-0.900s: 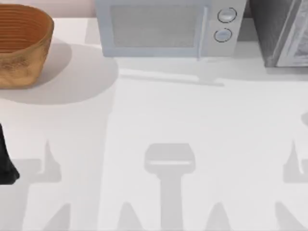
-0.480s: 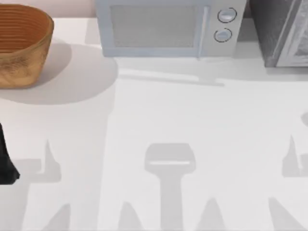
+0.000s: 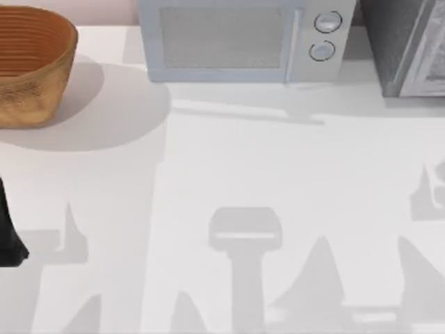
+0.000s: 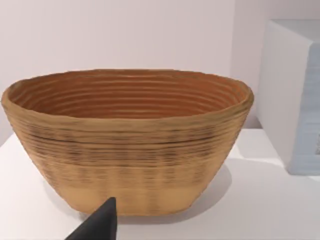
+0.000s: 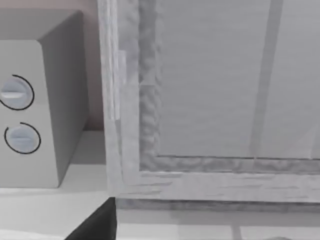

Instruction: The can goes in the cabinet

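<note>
The can is out of view. The cabinet stands at the table's back right corner, a dark grey box cut off by the frame, with a lighter speckled panel edged in white. In the right wrist view the cabinet is close ahead, its white-edged frame and pale panel facing the camera. My right gripper shows as a dark wedge low in that view, short of the cabinet's base. My left gripper is a dark wedge in front of the basket, and the left arm sits at the table's left edge.
A woven brown basket stands at the back left, and in the left wrist view the basket looks empty. A pale blue-grey microwave with two round knobs sits at the back centre, just left of the cabinet. The white table carries arm shadows.
The right arm's shadows at the table's right side have shifted, one rising toward the back and new ones spreading along the front right. The left arm has not moved.
</note>
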